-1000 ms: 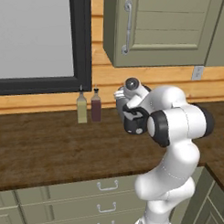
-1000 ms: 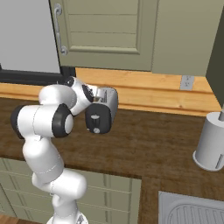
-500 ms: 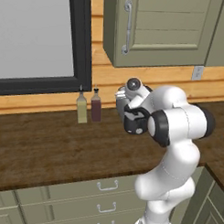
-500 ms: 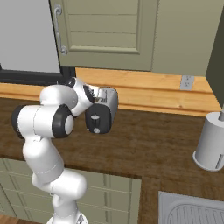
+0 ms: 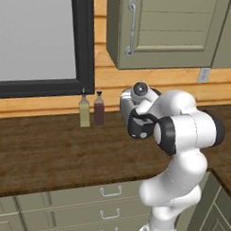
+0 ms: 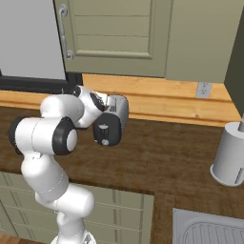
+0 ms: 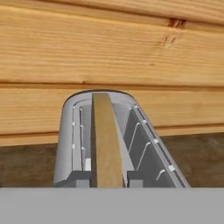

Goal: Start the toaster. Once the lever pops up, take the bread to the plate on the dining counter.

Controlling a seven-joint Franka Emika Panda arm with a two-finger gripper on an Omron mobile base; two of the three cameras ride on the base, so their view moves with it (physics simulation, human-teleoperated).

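The white-silver toaster (image 6: 121, 109) stands on the wood counter against the wall, its black end panel (image 6: 106, 133) facing the room. A sliver of the toaster (image 5: 124, 107) shows behind my arm. In the hand view I look along its top: the brown bread (image 7: 105, 144) stands edge-on in the left slot of the toaster (image 7: 151, 153). My gripper (image 6: 100, 106) hovers right at the toaster's near top end. Its fingertips show on each side of the bread, and I cannot make out the lever. The plate and dining counter are out of view.
Two small bottles (image 5: 84, 112) (image 5: 99, 109) stand at the wall left of the toaster. A grey cylindrical canister (image 6: 230, 153) sits at the right, a sink (image 6: 209, 229) below it. Wall cabinets (image 5: 172, 29) hang overhead, and a wood-plank wall (image 7: 109, 52) backs the counter.
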